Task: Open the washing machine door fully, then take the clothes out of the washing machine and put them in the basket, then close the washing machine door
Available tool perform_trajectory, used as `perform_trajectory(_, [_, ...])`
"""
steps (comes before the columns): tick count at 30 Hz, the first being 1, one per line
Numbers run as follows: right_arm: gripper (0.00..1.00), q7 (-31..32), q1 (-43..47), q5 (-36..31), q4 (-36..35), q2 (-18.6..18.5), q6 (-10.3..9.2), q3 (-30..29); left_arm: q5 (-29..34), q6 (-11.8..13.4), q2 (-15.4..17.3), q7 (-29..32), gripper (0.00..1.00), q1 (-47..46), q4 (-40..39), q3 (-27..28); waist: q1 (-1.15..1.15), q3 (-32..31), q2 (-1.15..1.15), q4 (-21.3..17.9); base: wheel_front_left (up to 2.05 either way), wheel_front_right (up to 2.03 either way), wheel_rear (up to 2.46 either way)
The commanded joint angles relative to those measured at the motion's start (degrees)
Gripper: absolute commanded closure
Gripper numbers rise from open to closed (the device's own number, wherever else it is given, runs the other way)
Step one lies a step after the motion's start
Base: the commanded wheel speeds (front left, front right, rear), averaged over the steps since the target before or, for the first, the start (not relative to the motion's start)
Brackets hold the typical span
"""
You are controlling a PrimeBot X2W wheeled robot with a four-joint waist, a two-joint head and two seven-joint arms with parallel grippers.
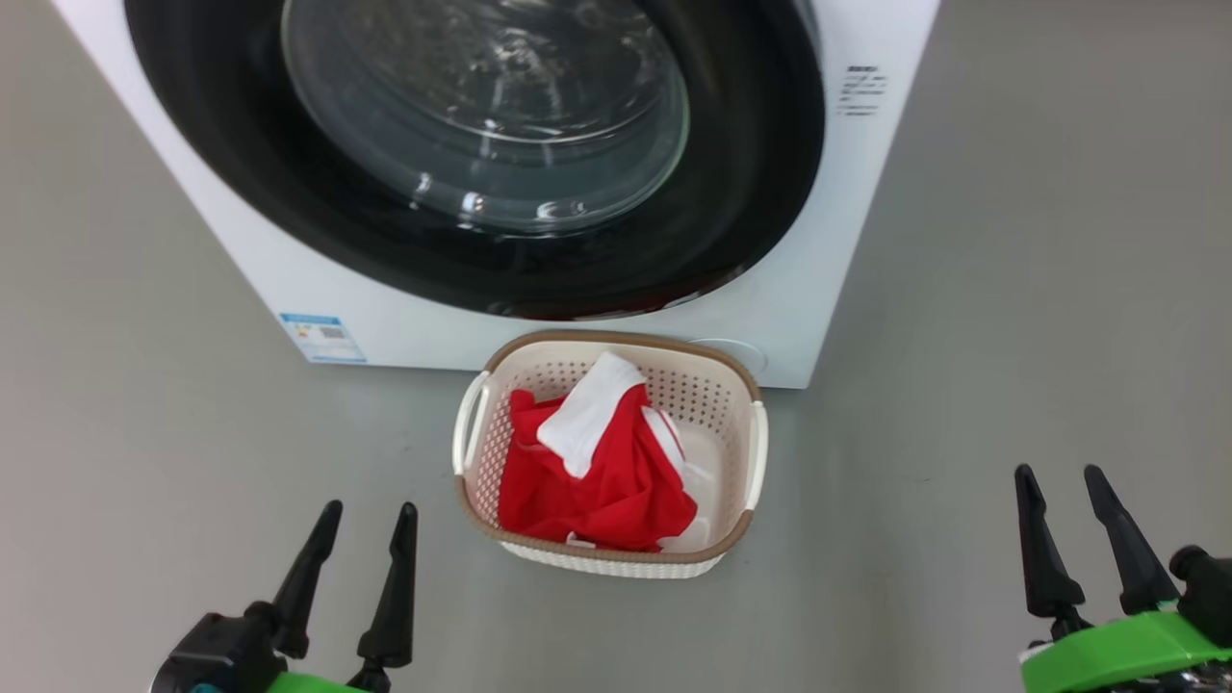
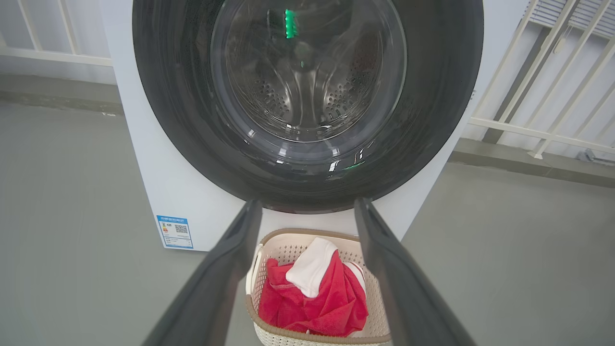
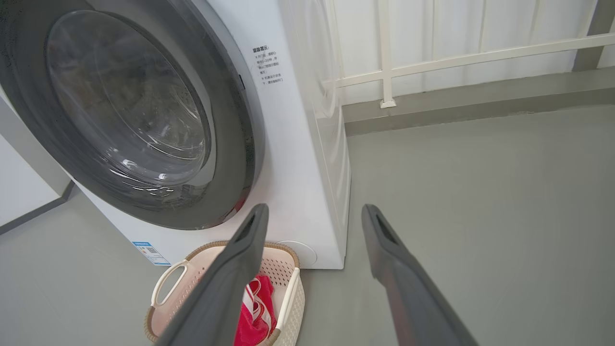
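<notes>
**Both hands spread and empty; clothes in basket**

At the lower left of the head view the left hand has its fingers apart and touches nothing. At the lower right the right hand is likewise spread and empty. The red clothes lie in the basket at centre, just before the washing machine, whose door sits closed.

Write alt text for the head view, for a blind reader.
A cream basket holding red-and-white clothes stands on the floor before a white washing machine with its door shut. The left pincer and right pincer are open and empty.
</notes>
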Motion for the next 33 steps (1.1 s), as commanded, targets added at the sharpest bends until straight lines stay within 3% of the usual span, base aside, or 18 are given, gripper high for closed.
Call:
perform_trajectory(1, [0.0,-0.32,0.61,-0.7,-1.67,-0.55,-0.05,0.53,0.4,-0.31,1.33,-0.69,0.0,0.07,-1.75,2.36,0.0,-1.31,0.0,-1.9,0.0,0.0,0.0])
perform_trajectory(13, [0.0,-0.32,4.65,-0.98,-2.23,0.23,-0.05,-1.29,0.82,-0.32,1.98,-0.69,0.0,1.72,-2.33,3.98,0.0,-2.57,0.0,-4.53,0.0,0.0,0.0])
perform_trajectory(33, [0.0,-0.32,6.21,-1.18,-2.57,1.06,-0.05,-1.69,-0.06,-0.32,1.79,-0.69,0.0,3.32,-2.26,3.6,0.0,-3.29,0.0,-4.81,0.0,0.0,0.0])
